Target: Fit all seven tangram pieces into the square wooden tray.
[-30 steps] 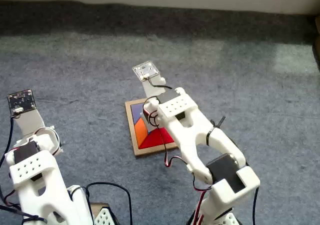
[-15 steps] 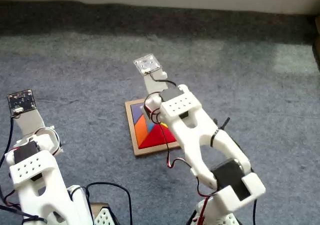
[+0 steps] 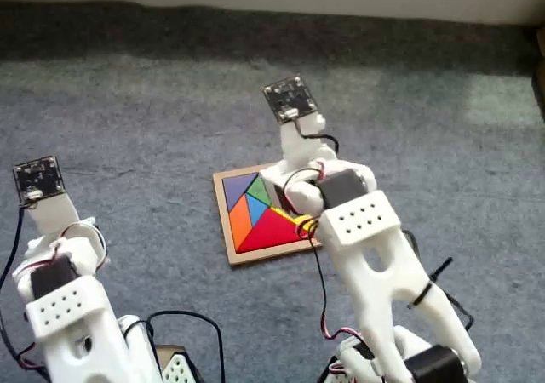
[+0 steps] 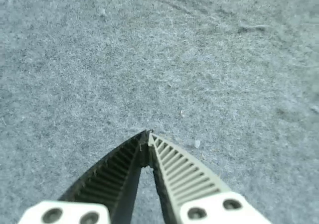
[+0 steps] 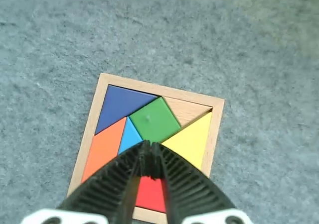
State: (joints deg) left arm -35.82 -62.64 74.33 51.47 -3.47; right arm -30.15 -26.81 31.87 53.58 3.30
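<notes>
Entry: square wooden tray [image 3: 224, 225], being shown at the centre of the high view on the grey worktop [image 3: 128, 102]. Six coloured pieces are being held in it. A triangular gap [image 5: 185, 109] of bare wood is being left between the green square [image 5: 152, 119] and the yellow triangle [image 5: 189, 139].

Right tool [image 5: 149, 159]: closed tip to tip, nothing gripped. Against one second ago, its arm is being raised, and the tray is being uncovered.

Left tool [image 4: 148, 139]: closed, empty, being held at lower left.

Judgement: one piece is being awaited.
</notes>
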